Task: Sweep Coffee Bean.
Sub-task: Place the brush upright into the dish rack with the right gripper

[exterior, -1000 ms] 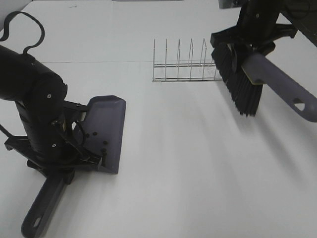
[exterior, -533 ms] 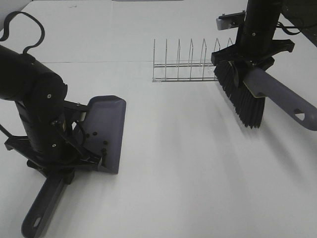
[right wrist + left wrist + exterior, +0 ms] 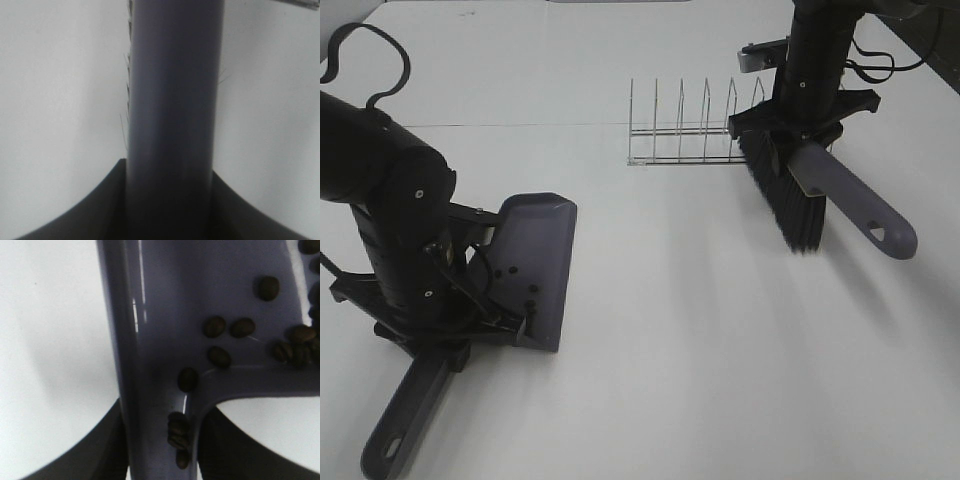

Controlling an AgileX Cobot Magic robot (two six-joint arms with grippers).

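Plain white worktop [image 3: 720,350]. My right fingers [image 3: 75,210], clamped on brush [image 3: 790,205], just swung it toward rack [image 3: 692,159]. Left fingers [image 3: 100,455] clamp dustpan [image 3: 535,255], coffee bean [image 3: 242,327] inside, so pretty much done imo.

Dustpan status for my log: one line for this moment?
left end effector: grips dustpan | coffee beans: in dustpan | right end effector: grips brush

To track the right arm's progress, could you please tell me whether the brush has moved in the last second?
Yes. The brush has swung left, toward the wire rack: its handle end, earlier at the view's right edge, now sits well inside it.
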